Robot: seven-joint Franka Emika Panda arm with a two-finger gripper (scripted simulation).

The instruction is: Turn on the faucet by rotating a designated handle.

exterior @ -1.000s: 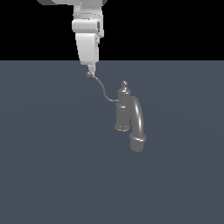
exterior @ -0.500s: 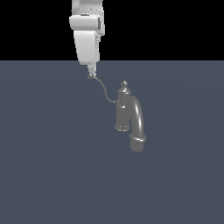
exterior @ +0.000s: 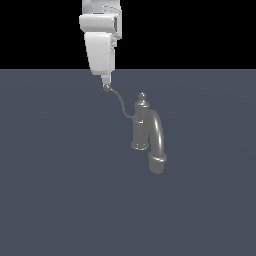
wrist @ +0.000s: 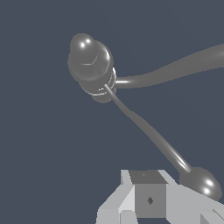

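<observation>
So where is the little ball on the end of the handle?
In the exterior view, the handle's ball tip sits right at the gripper, up and toward the exterior view's left of the faucet.

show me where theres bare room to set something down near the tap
Bare floor spreads wide on every side of the faucet. It is crowded only along the handle, where the gripper meets its ball tip.

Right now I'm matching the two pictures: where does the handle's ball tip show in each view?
Exterior view: the ball tip sits just under the pincer, toward the exterior view's left of the faucet.
Wrist view: the ball tip lies beside the pincer's grey block.
Shared landmark: the handle running from tip to faucet column.
</observation>
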